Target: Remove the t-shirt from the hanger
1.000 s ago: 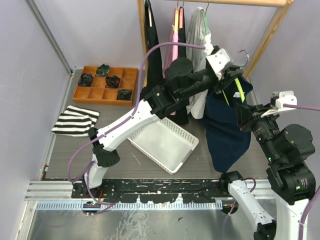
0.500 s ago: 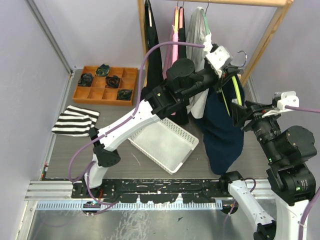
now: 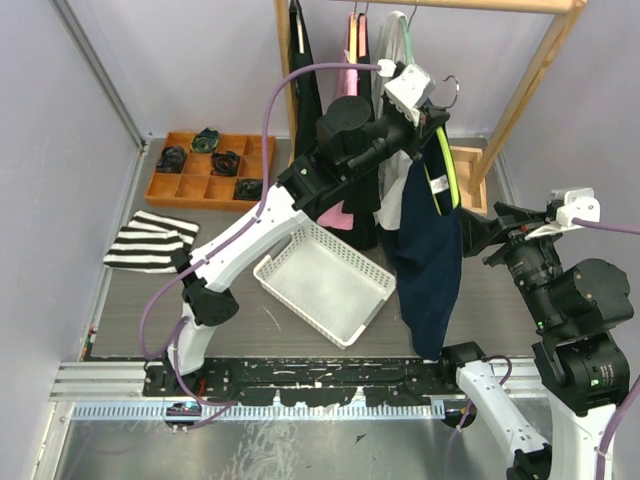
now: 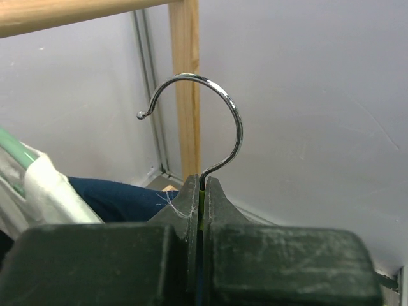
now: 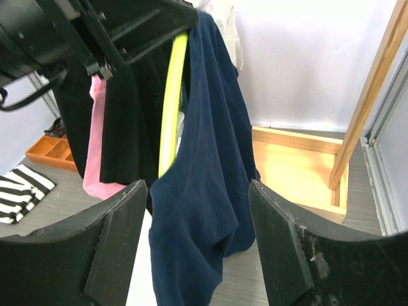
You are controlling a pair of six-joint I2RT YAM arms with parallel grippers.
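Our left gripper (image 4: 199, 194) pinches the yellow-green plastic hanger (image 5: 171, 95); our spread right gripper (image 5: 196, 191) should grab the limp navy t-shirt (image 5: 213, 127) ahead, low.

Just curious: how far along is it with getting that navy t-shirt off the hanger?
Done: the hanger is off the rail, pinched below its hook by the left gripper. In hand: the right gripper is open facing the t-shirt, not touching it. Left: pulling the t-shirt off; it hangs there with one yellow arm bared.
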